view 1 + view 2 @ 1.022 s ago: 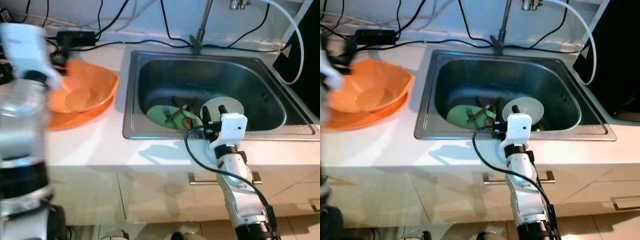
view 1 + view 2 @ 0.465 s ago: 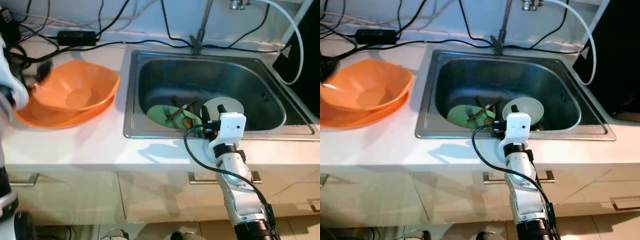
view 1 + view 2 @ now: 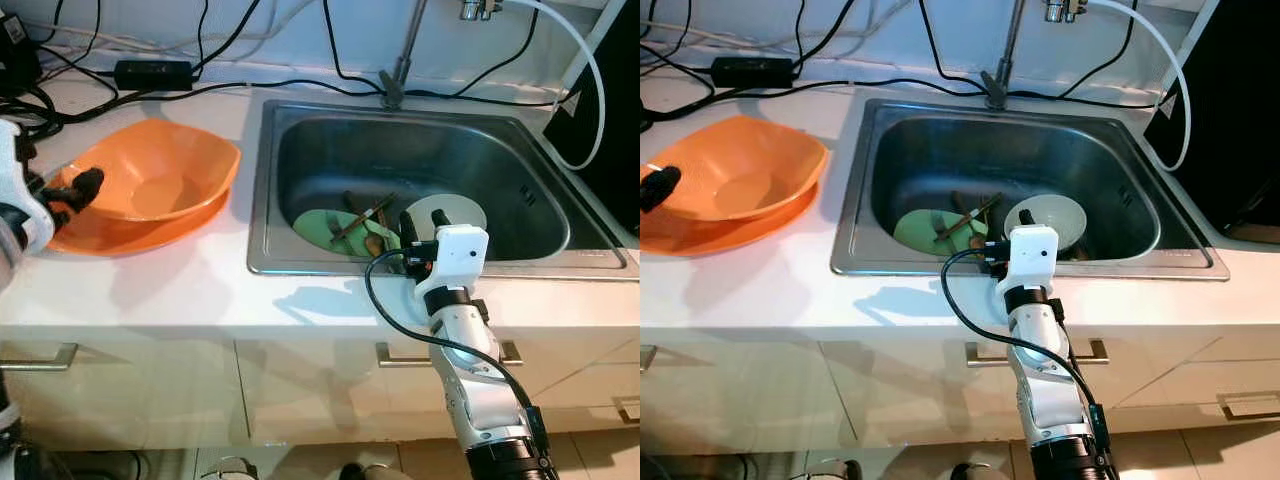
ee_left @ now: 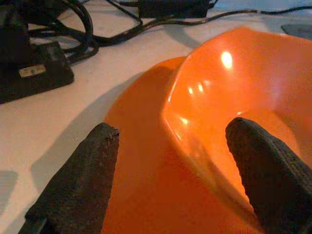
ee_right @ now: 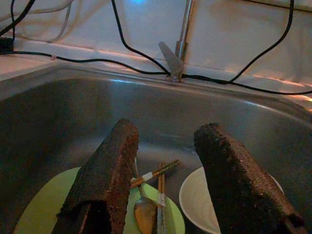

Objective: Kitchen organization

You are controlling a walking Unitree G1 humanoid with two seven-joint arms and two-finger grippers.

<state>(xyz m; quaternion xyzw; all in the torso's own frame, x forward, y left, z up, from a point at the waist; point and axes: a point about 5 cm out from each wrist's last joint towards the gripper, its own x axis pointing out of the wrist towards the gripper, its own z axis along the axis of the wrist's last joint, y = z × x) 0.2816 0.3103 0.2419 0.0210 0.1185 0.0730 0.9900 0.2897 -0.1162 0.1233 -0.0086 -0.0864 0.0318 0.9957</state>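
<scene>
left tool [image 4: 170, 170]: my fingers wide, straddling the orange bowl's [image 3: 160, 180] 9 o'clock rim; bowl on its orange plate [image 3: 130, 235] on the surface
right tool [image 5: 165, 161]: wide, empty; above the sink [image 3: 300, 262]; green plate [image 3: 325, 228] to the left

a white counter [image 3: 200, 290] runs across the scene, glossy and brightly lit, with soft shadows on its front part. a stainless steel sink [image 3: 265, 215] is set into it, and a thin metal tap stem [image 3: 405, 50] rises from the back rim. behind the counter stands a pale wall [image 3: 890, 40], crossed by several black cables [image 3: 240, 88] and holding a black power adapter [image 3: 152, 73] at its foot. a white hose [image 3: 590, 60] curves down at the far right beside a dark appliance [image 3: 1240, 130]. below are white cabinet fronts [image 3: 300, 390] with metal drawer handles [image 3: 40, 356], and a strip of light tiled floor [image 3: 1200, 450].
</scene>
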